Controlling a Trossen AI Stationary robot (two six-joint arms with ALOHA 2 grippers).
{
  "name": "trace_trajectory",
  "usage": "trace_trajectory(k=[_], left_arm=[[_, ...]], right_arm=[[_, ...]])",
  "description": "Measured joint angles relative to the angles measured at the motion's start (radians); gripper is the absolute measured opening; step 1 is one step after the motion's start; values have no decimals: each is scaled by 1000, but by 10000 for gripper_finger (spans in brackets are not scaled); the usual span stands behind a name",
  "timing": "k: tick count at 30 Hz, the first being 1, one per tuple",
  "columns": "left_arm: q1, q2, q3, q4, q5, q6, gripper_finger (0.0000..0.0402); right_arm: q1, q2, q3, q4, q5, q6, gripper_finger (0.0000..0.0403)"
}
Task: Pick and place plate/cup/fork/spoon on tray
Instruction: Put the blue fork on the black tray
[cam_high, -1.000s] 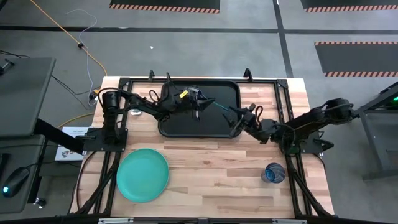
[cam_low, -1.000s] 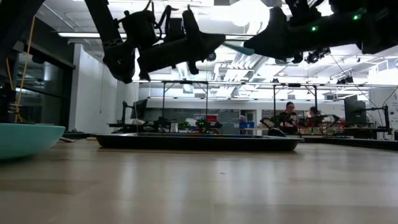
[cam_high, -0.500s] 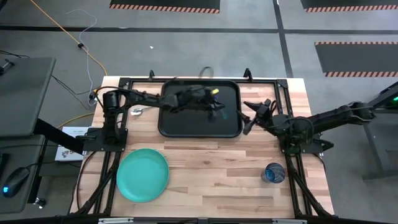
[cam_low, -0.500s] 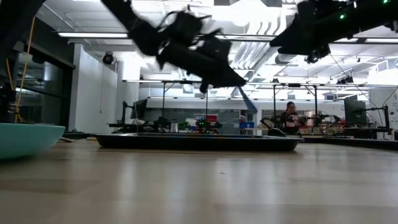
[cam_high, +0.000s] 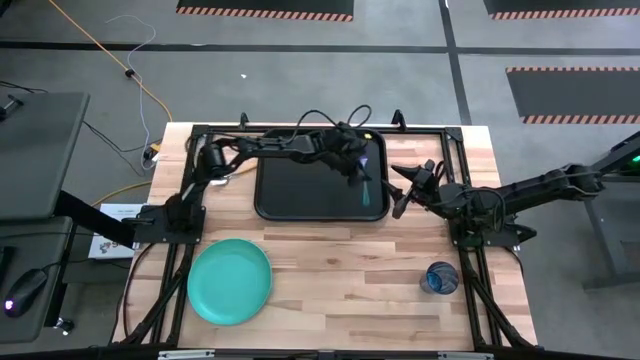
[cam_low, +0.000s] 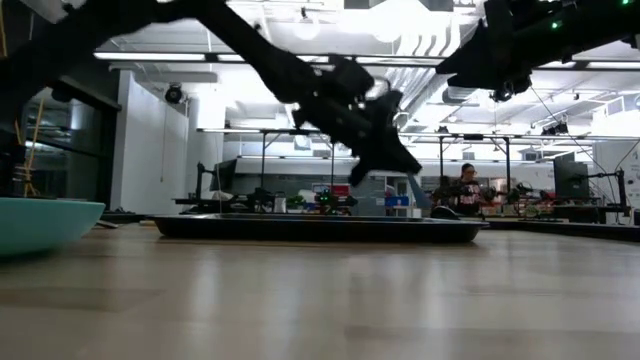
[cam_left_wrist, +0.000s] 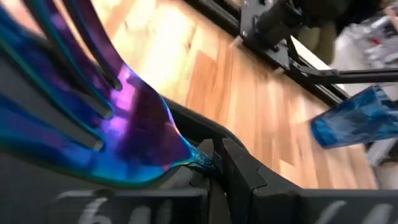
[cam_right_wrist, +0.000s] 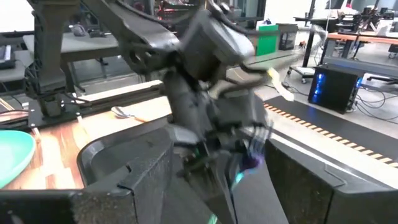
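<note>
My left gripper (cam_high: 358, 165) is over the right part of the black tray (cam_high: 300, 190) and is shut on an iridescent teal-purple fork (cam_high: 366, 188), which also shows in the left wrist view (cam_left_wrist: 124, 118). My right gripper (cam_high: 398, 188) is open and empty just off the tray's right edge. The turquoise plate (cam_high: 230, 280) lies flat on the table at the near left. The dark-blue cup (cam_high: 440, 277) stands at the near right. A spoon (cam_right_wrist: 121, 112) lies on the table left of the tray. My left gripper pinches the fork between its two fingers at the neck (cam_left_wrist: 198, 158), where the tined head narrows into the handle. The fork is lifted clear above the tray's right part. In the high view it runs from the gripper toward the table's near edge.
The table's frame rails (cam_high: 455, 150) run along the far and right sides of the tray. My right arm (cam_high: 520, 190) reaches in from the right edge. People sit at desks in the room beyond the table (cam_low: 465, 185).
The fork was between both grippers over the tray's middle. My right gripper has come away from it and drawn back toward the table's right edge. My left gripper has carried the fork toward the tray's right side and turned, so the fork now points toward the near edge.
</note>
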Motion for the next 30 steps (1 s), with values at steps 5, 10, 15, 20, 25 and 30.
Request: trace_trajectory(k=[5, 10, 15, 20, 25, 30], left_arm=[[4, 92, 66, 5, 85, -42, 10], [6, 121, 105, 12, 76, -42, 11], [12, 121, 106, -27, 71, -15, 14], [8, 121, 106, -51, 52, 30, 30], [1, 121, 106, -69, -40, 72, 48], [1, 127, 99, -76, -31, 85, 51]], right_arm=[[0, 0, 0, -1, 0, -1, 243], [-1, 0, 0, -4, 0, 5, 243], [-1, 0, 0, -11, 0, 16, 243], [-1, 1, 0, -11, 0, 19, 243], [-1, 0, 0, -11, 1, 19, 243], [-1, 2, 0, -11, 1, 19, 243]])
